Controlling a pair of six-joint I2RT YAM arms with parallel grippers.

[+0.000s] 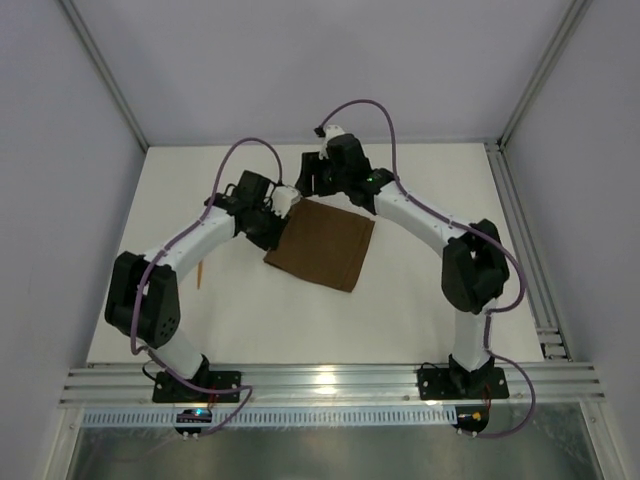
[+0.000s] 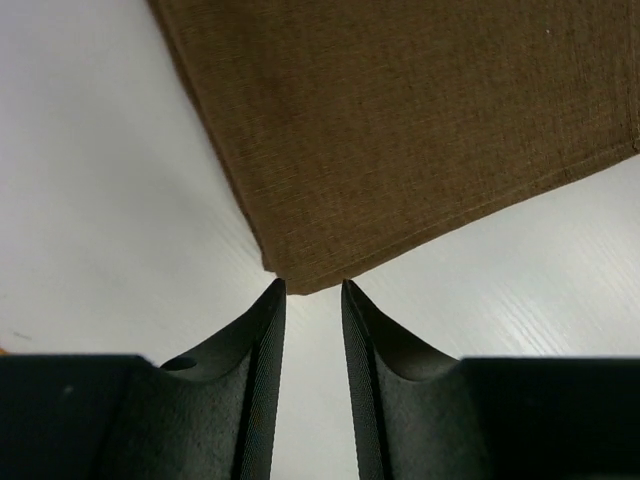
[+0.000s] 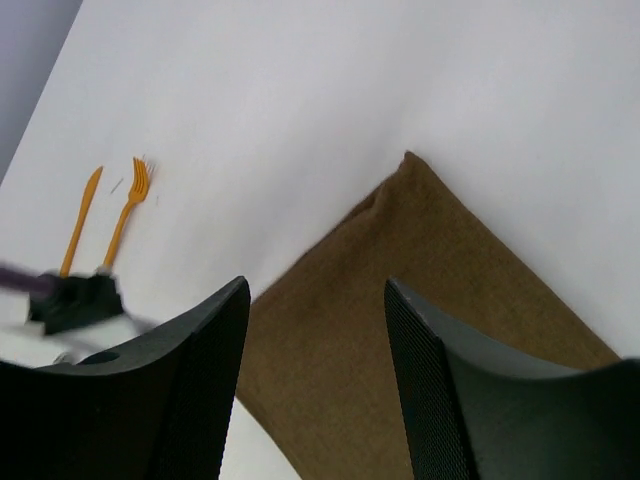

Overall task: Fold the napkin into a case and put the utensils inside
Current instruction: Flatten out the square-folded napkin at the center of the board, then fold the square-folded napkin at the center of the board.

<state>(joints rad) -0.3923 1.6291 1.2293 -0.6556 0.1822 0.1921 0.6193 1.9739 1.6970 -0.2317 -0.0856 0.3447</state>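
Sitting at a corner of flat napkin point(image 1: 322, 245): left gripper point(image 2: 313, 290) narrowly parted, empty; right gripper point(image 3: 316, 287) wide open, empty, over its far corner; utensils point(image 3: 128, 205) side by side, well left.

We see the napkin point(image 1: 322, 243) in plain dark brown, with a fine woven grain and no print. The table point(image 1: 420, 300) under it is white, faintly streaked. At the left lie an orange fork point(image 3: 128, 205) and an orange knife point(image 3: 80, 220). The left gripper point(image 2: 313, 285) and right gripper point(image 3: 316, 282) are matte black. Both arms, the left arm point(image 1: 190, 240) and right arm point(image 1: 420, 212), are white with black joints and carry purple cables point(image 1: 366, 101). The walls point(image 1: 300, 60) are pale grey, and the near rails point(image 1: 330, 380) are silver.
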